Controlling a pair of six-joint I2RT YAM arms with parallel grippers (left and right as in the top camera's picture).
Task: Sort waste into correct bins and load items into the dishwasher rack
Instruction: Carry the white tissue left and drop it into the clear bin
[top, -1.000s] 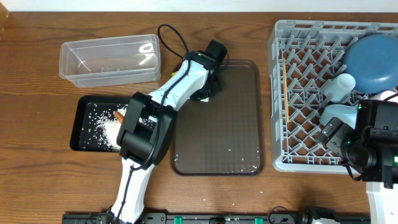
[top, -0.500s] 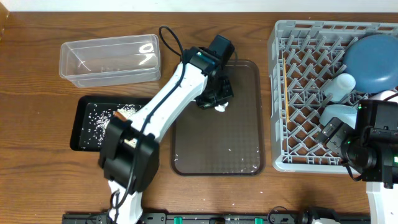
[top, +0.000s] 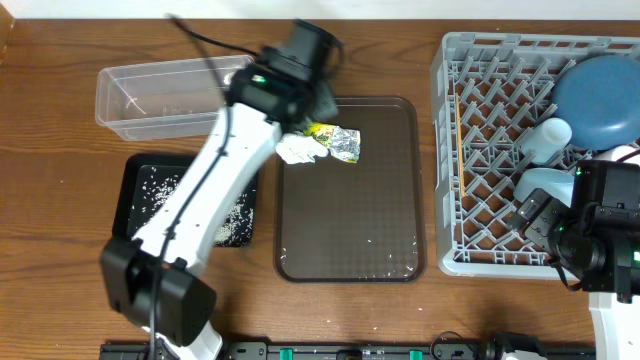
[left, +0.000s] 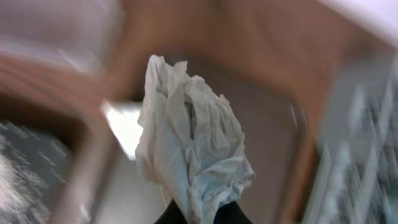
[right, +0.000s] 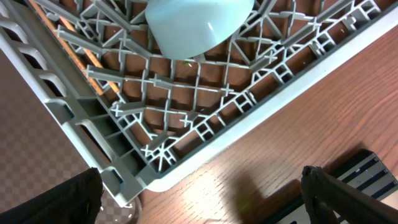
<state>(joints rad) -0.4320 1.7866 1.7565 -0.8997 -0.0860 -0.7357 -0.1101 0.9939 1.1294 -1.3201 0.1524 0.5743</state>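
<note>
— Above the serving tray's (top: 350, 220) far-left corner, the left gripper (left: 194, 214) clamps the tissue (top: 296, 151); where's its bin?
— Clear tub (top: 170, 100), I'd judge; just left, slightly farther; left arm nearer.

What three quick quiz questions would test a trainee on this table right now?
1. True or false: the left gripper holds the crumpled white tissue.
2. Most loose rice lies in: A) clear tub, B) black tray, C) grey rack?
3. Which waste item lies on the brown serving tray?
Key: 1 true; 2 B; 3 the green-yellow wrapper.
</note>
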